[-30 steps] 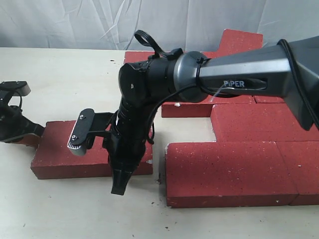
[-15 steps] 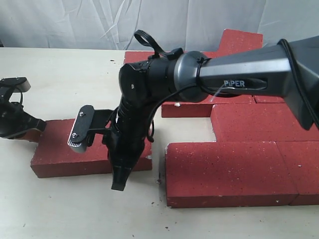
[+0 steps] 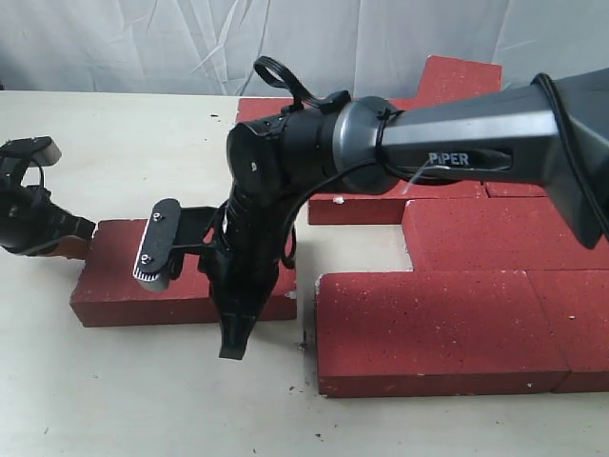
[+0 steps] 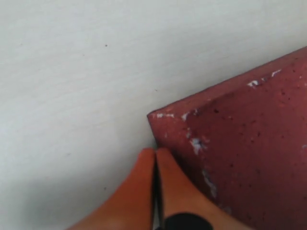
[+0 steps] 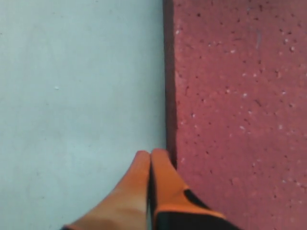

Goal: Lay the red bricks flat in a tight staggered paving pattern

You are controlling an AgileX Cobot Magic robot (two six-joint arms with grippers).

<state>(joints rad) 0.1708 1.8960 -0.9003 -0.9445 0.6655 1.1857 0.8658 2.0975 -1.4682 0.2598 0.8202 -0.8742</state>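
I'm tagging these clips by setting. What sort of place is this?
Probably an indoor robot test bench, not a paving site: the red bricks lie on a pale tabletop, with a wrinkled white sheet hung behind.

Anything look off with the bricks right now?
One red brick lies alone on the left, separated by a bare gap from the paved block rather than tight against it. Its corner, beside the shut left tool, is chipped, with white scuffs.
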